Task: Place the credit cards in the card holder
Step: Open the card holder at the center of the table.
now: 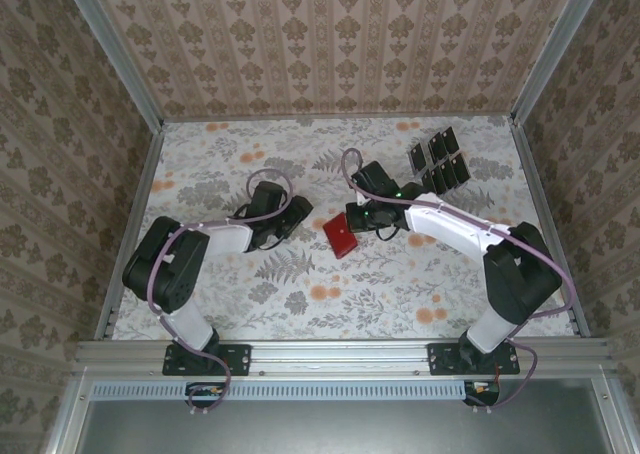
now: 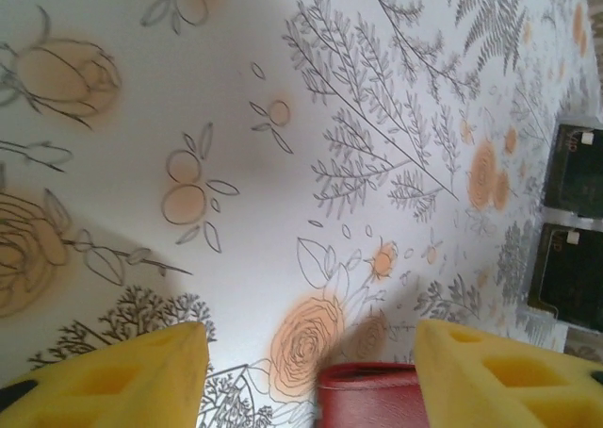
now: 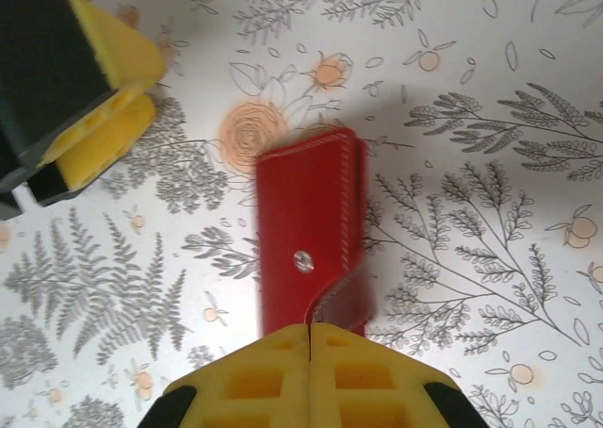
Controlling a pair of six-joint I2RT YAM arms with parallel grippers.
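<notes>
The card holder [image 1: 340, 237] is a folded red wallet with a small metal snap, lying mid-table. In the right wrist view it [image 3: 306, 221] runs straight out from my right gripper [image 3: 310, 329], whose yellow pads are pressed together on its near edge by the flap. My left gripper [image 1: 298, 214] is just left of the wallet, jaws spread. In its own wrist view it [image 2: 306, 353] has the wallet's red edge [image 2: 367, 395] loose between the fingers, nearer the right one. Several black credit cards [image 1: 440, 159] lie in rows at the back right, two of them [image 2: 570, 169] at the left wrist view's right edge.
The table [image 1: 250, 304] is covered with a floral cloth and boxed in by patterned walls at the back and both sides. My left gripper's yellow fingers [image 3: 94, 98] are close to the wallet's far left corner. A metal rail [image 1: 330, 354] runs along the near edge.
</notes>
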